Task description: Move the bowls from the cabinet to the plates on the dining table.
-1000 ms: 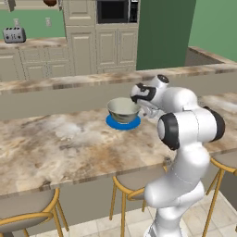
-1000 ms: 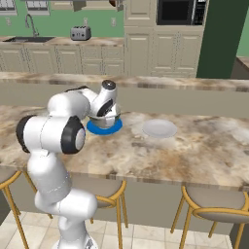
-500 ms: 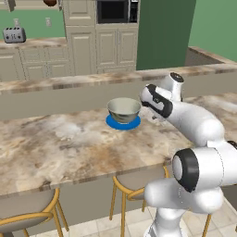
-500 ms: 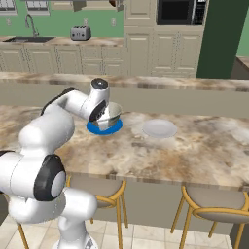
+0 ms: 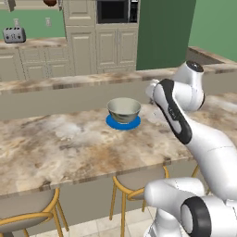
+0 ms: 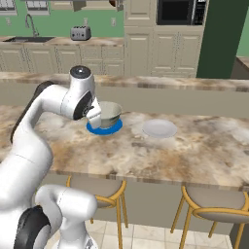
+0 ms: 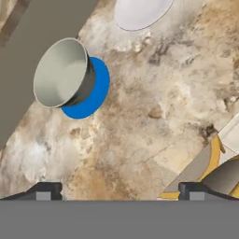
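Note:
The grey-white bowl (image 5: pixel 124 109) (image 6: pixel 110 114) (image 7: pixel 59 72) sits on the blue plate (image 5: pixel 123 123) (image 6: pixel 103 129) (image 7: pixel 93 91) on the dining table (image 5: pixel 60 148) (image 6: pixel 204 146). The pale plate (image 6: pixel 159 128) (image 7: pixel 140 11) lies bare to its right. My gripper (image 7: pixel 119 191) hovers above the table, open and holding nothing, a little way from the bowl. In the right base view my hand (image 6: pixel 95 114) is just left of the bowl. A reddish-brown bowl (image 5: pixel 50 2) shows at the top edge, at the cabinet (image 5: pixel 28 6).
Yellow-framed stools (image 5: pixel 28 220) (image 6: pixel 214 204) stand along the table's near side. A raised ledge (image 6: pixel 170 82) runs behind the plates. Beyond it are a back worktop with a toaster (image 5: pixel 13 34) and a tall unit with a microwave (image 5: pixel 115 10).
My hand has drawn back and up from the grey-white bowl, and the arm has swung round. The bowl stays on the blue plate.

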Motion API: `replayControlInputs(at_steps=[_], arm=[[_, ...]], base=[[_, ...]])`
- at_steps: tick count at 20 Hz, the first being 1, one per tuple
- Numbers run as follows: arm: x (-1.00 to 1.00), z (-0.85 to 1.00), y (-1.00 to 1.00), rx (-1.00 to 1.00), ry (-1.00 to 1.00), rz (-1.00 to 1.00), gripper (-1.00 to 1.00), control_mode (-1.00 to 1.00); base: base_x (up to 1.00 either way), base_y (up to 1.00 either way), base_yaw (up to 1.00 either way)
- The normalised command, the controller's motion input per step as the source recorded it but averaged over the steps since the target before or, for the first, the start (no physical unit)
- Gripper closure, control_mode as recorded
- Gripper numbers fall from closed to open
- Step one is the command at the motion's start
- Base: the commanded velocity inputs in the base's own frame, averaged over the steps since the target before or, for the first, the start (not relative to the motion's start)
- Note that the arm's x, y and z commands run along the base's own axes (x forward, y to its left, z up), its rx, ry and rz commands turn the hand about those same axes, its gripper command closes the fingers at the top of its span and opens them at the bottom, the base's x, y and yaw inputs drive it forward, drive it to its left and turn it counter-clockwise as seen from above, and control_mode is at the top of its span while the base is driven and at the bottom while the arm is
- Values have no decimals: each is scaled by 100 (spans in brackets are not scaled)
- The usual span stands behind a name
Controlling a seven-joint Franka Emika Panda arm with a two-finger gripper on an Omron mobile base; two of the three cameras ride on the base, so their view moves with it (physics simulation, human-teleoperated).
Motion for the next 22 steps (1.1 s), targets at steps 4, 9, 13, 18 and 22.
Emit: replayControlInputs(at_steps=[4,9,13,18,22], arm=[[-100,60,0,-11,0,31,-100,-100],[-100,21,2,-2,0,34,-100,-100],[-86,0,9,-1,0,36,-100,-100],[-73,11,6,-15,0,28,-100,-100],[-35,14,0,-26,0,11,-100,-100]], base=[[0,0,0],[0,0,0],[0,0,0],[0,0,0],[0,0,0]])
